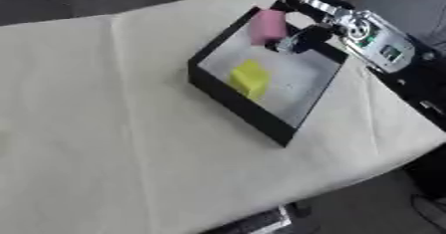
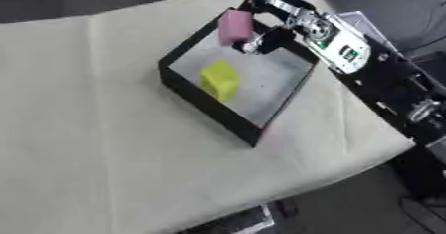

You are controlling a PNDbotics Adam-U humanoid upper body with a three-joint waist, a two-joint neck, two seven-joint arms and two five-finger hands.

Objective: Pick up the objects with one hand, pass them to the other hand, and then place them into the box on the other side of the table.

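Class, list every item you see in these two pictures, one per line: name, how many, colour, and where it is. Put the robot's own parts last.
Table: one, covered in cream cloth, filling most of the view.
Box: one, black walls with a grey floor, on the table's right side.
Yellow block: one, yellow, lying on the floor of the box.
Pink block: one, pink, held above the far corner of the box.
Right hand: one, black with silver joints, reaching in from the right, fingers curled round the pink block.
Left hand: not in view.
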